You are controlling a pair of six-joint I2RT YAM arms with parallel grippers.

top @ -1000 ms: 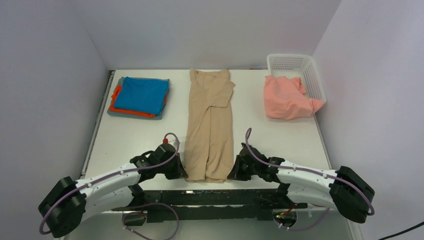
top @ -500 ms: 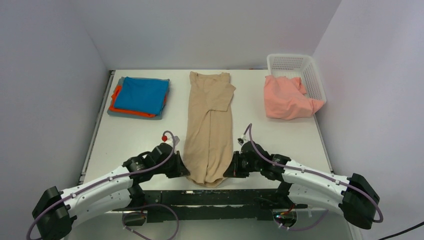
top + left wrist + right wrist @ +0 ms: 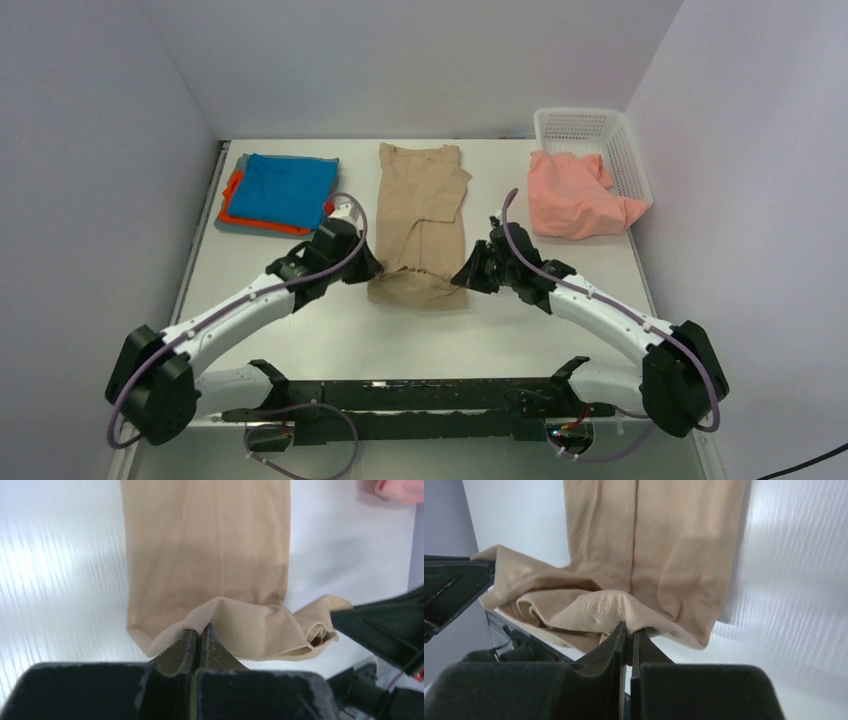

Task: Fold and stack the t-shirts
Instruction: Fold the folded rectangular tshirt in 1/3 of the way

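— Tan-beige cloth is what we have in both grips. The tan t-shirt [image 3: 420, 200] lies as a long strip down the middle of the table [image 3: 300, 330], with its far end toward the back wall.

— And the near hem?

— It is raised off the table and carried over the strip. Our left gripper [image 3: 198, 632] is clenched on the hem's left corner, and our right gripper [image 3: 629, 630] is clenched on the right corner. In both wrist views our fingers meet with only cloth between them, and the line of stitching runs just past the tips.

— Does the hem hang taut between us?

— No. It sags and bunches into loose folds between the two grips.

— Where do we see the other shirts?

— There is a folded stack at the far left. The blue t-shirt [image 3: 290, 188] is on top, the orange t-shirt [image 3: 232, 195] peeks out beneath it, and the grey t-shirt [image 3: 240, 229] is at the bottom. The salmon-pink t-shirt [image 3: 572, 200] lies crumpled at the far right, touching the near side of the white basket [image 3: 590, 125].

— Do we touch any of those?

— No, neither gripper does.
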